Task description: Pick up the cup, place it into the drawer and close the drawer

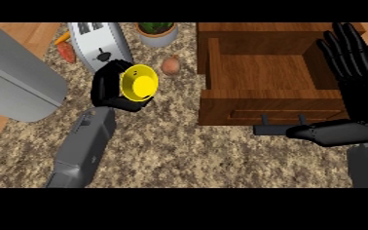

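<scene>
A yellow cup (140, 83) shows its round open mouth toward me, held roughly upright. My left hand (109, 86) is curled round it from the left, holding it over the speckled counter, left of the drawer. The wooden drawer (215, 63) stands pulled open at the upper right, its inside bare, with a dark bar handle (277, 128) on its front panel. My right hand (343, 63) is at the right edge beside the drawer with fingers straight, pointing up, and the thumb stretched toward the handle.
A silver toaster (96, 44) stands behind the left hand. A potted plant (156, 32) and a brownish onion-like ball (170, 66) lie between toaster and drawer. A large grey appliance (22, 83) fills the left edge. An orange-red item (66, 51) lies beside the toaster.
</scene>
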`<act>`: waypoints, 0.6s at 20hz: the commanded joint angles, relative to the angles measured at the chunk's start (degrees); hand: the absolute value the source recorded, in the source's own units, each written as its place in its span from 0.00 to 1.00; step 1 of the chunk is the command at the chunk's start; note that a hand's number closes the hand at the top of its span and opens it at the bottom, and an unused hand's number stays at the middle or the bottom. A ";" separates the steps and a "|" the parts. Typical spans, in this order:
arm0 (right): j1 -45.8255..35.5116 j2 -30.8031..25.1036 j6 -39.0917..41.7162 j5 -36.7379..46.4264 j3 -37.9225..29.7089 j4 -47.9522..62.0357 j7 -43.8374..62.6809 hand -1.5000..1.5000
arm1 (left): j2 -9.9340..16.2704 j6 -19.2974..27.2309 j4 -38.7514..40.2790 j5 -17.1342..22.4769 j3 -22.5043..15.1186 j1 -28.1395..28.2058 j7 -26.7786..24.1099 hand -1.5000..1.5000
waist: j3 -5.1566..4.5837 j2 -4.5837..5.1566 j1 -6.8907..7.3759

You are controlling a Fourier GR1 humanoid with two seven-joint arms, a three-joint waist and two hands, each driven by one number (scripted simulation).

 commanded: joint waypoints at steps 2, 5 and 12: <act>-2.77 -0.25 -1.78 1.25 0.61 -1.11 3.19 0.00 | -3.39 -0.18 -8.46 -0.20 -4.06 -5.69 9.50 1.00 | 0.00 -0.18 0.51; 2.76 -0.18 0.41 1.47 0.76 -1.64 -0.17 0.00 | -4.20 3.70 -14.68 3.54 -8.81 -7.20 17.36 1.00 | 0.03 -0.43 0.12; -0.21 -0.30 -0.86 1.00 -1.28 0.87 -1.05 0.00 | -4.28 13.29 -21.12 3.80 -13.02 -18.62 33.73 1.00 | 0.00 0.05 -0.21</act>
